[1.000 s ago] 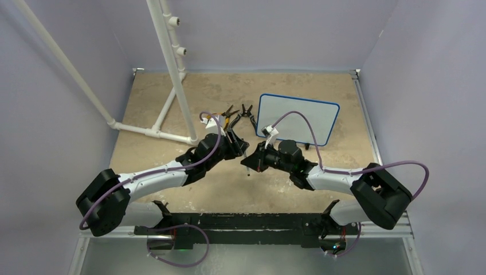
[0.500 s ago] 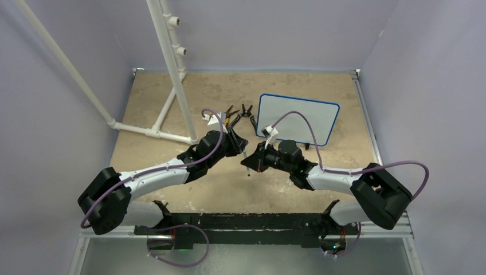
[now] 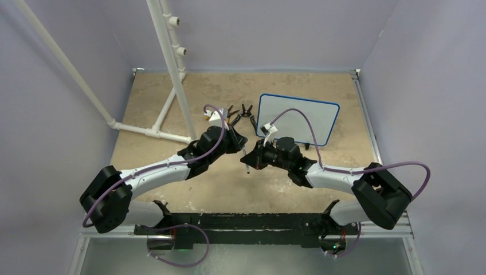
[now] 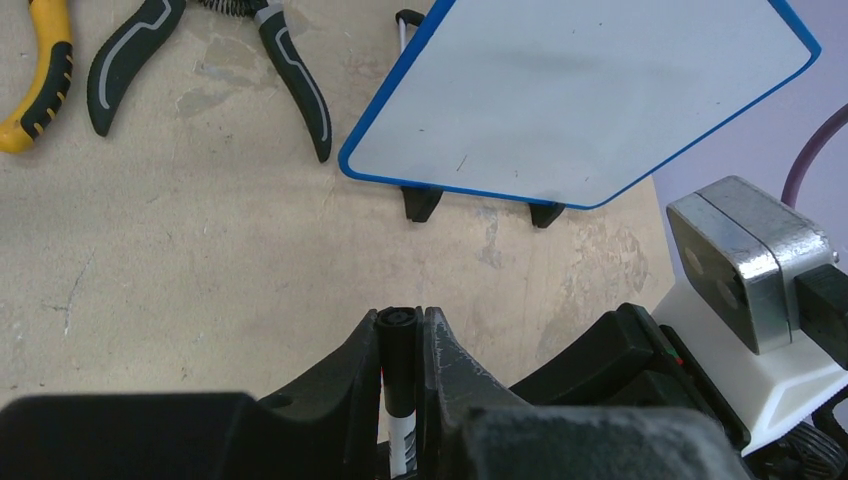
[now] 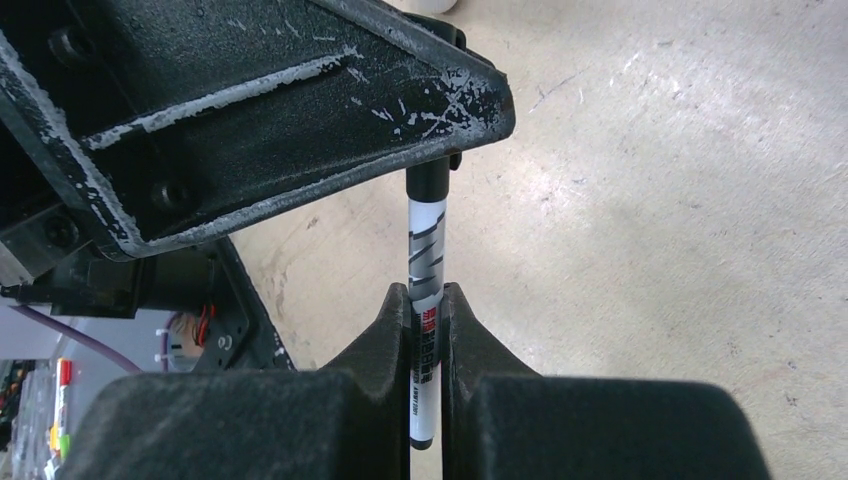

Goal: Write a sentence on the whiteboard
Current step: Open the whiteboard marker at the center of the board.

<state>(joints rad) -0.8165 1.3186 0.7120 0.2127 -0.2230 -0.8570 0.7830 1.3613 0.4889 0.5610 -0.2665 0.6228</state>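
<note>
The whiteboard point(image 3: 298, 119), white with a blue rim, stands tilted on black feet at the table's back right; its face point(image 4: 590, 90) shows plain white, with no sentence in view. A black-and-white marker point(image 3: 246, 158) hangs upright between the two arms at mid-table. My left gripper point(image 4: 400, 318) is shut on the marker's black cap point(image 4: 398, 345). My right gripper point(image 5: 427, 295) is shut on the printed barrel point(image 5: 424, 250) below the cap. In the top view the left gripper point(image 3: 242, 145) and the right gripper point(image 3: 255, 158) nearly meet tip to tip.
Black-handled pliers point(image 4: 290, 70) and yellow-handled pliers point(image 4: 45, 80) lie left of the board. A white pipe frame point(image 3: 172, 69) stands at the back left. Purple cables loop over both wrists. Pale lavender walls close in the table.
The left jaws have shut round the marker's cap. The left wrist has shifted slightly toward the back of the table, with the marker still between the grippers.
</note>
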